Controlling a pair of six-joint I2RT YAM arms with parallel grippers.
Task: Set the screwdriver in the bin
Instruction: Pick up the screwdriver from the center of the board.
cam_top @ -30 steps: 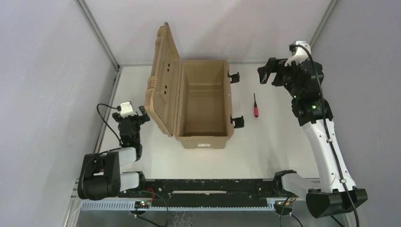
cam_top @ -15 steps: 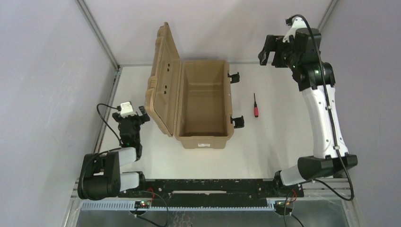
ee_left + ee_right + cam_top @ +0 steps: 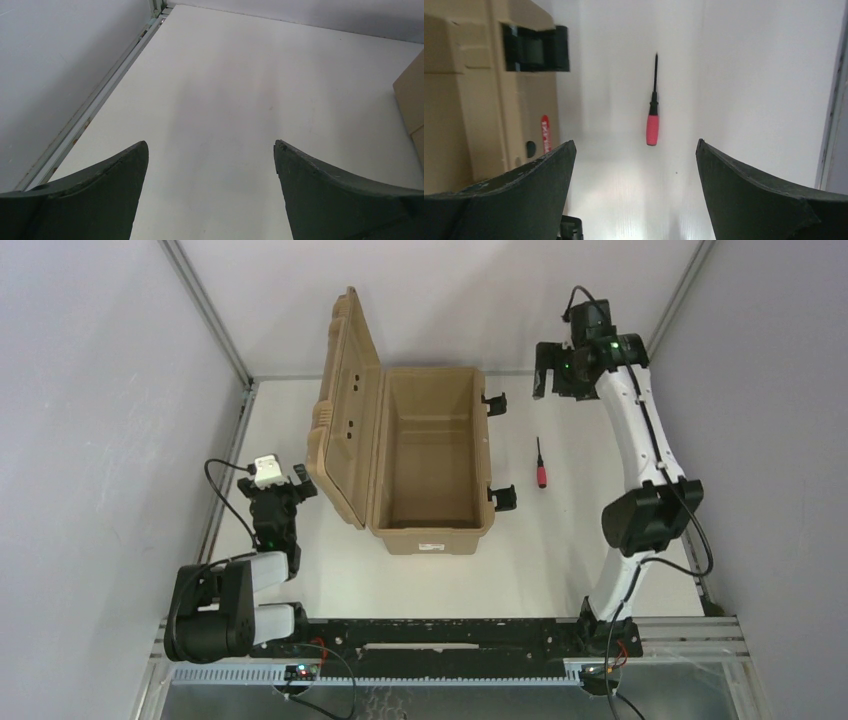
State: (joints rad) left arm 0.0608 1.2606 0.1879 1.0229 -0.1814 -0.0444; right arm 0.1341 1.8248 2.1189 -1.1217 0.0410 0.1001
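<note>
Screwdriver (image 3: 541,468) lies on the table, right of the bin (image 3: 484,440).
Right gripper (image 3: 635,145) hangs past its far end, fingers spread wide, not touching it. Left gripper (image 3: 211,145) is spread too.

A white desk (image 3: 580,540) stands between grey walls (image 3: 90,390) at 9, 12 and 3 o'clock. A metal rail (image 3: 238,430) runs along its 9 o'clock edge, a black bar (image 3: 450,633) along its 6 o'clock edge. Slanted metal posts (image 3: 205,310) rise at 11 and 1 o'clock.
</note>
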